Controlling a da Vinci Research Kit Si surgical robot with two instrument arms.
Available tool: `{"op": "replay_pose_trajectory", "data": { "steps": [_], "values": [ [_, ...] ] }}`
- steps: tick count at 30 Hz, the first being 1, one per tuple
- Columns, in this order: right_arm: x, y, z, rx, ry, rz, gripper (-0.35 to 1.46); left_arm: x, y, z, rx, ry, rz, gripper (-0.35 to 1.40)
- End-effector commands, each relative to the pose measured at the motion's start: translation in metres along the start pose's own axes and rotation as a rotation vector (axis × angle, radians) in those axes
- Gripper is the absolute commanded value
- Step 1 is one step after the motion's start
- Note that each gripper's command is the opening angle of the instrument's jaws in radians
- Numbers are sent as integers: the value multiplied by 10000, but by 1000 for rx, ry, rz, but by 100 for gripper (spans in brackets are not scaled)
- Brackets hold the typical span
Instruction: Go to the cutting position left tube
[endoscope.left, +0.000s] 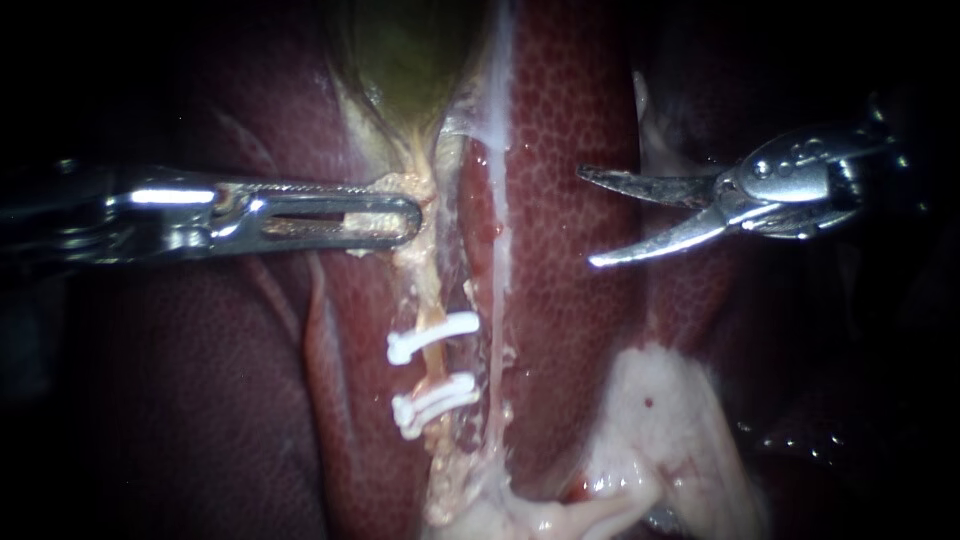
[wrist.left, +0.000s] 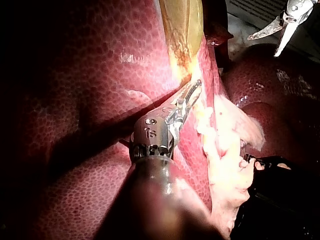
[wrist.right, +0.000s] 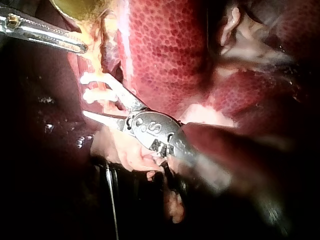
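My left instrument (endoscope.left: 385, 215), a shiny steel rod with long slotted jaws, pinches the top end of the left tube (endoscope.left: 428, 290), a pale yellow, ragged cord. My right instrument (endoscope.left: 588, 217), steel with two curved pointed blades, has them spread wide and holds nothing. It hangs well apart from the tube, with its blades pointing toward it.

The tube lies between the two instruments, much nearer the left one. Its long way runs from the left jaws straight off to the lumpy white fat (endoscope.left: 660, 420). Across it sit the first white plastic clip (endoscope.left: 432, 337) and, farther from the jaws, the second white plastic clip (endoscope.left: 435, 400), which may be doubled. A thin white strand (endoscope.left: 497, 250) runs beside the tube on the right instrument's side.

Behind all this lie the dark red speckled liver (endoscope.left: 570, 120) and the green-yellow gallbladder (endoscope.left: 405, 60).

Only the left wrist view shows both left jaws squeezing from two sides, but it hides the clips. In the right wrist view the blades seem to overlap the clips, while the endoscope view shows a wide gap. Both shafts fade into the dark.
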Motion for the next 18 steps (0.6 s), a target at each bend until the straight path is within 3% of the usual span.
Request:
{"op": "replay_pose_trajectory", "data": {
  "steps": [1,10,14,18],
  "values": [
    [0,0,0,0,0,0,143,0,0,0,1,0,0,-35],
    [-1,1,1,-1,0,0,143,-6,2,-13,9,5,-3,-35],
    [-2,2,2,-2,0,0,143,-20,4,-31,4,8,-9,-35],
    [-3,3,2,-2,-1,0,143,-39,6,-52,-3,-16,-22,-35]
  ]
}}
